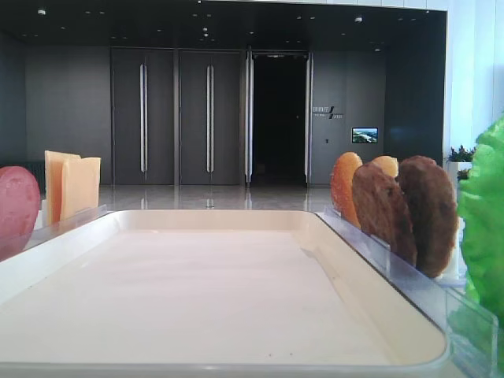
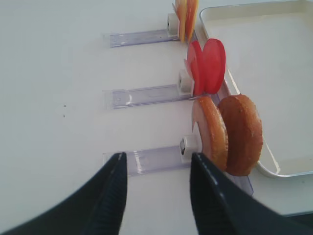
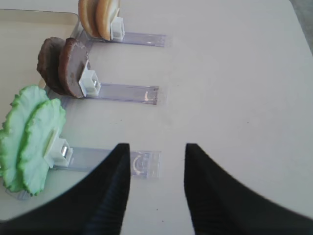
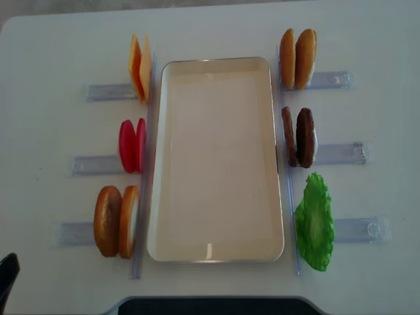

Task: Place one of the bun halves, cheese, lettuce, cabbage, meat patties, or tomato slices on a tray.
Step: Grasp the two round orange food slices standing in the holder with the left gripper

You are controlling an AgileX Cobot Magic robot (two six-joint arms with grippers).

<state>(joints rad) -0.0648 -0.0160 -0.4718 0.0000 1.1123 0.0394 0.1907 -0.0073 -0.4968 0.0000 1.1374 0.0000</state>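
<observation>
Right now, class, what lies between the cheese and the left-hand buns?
The tomato slices, standing in their own rack between the cheese and the buns; the overhead view shows it.

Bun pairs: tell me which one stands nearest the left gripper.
The pair of bun halves left of the tray, directly ahead of the open left gripper; the other pair stands across the tray.

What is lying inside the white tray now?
Nothing: the tray shows only its bare cream floor. The bun halves and meat patties stand outside it, in racks beside its rim.

glossy tray (image 4: 216,72), grainy meat patties (image 4: 298,138) (matt)
</observation>
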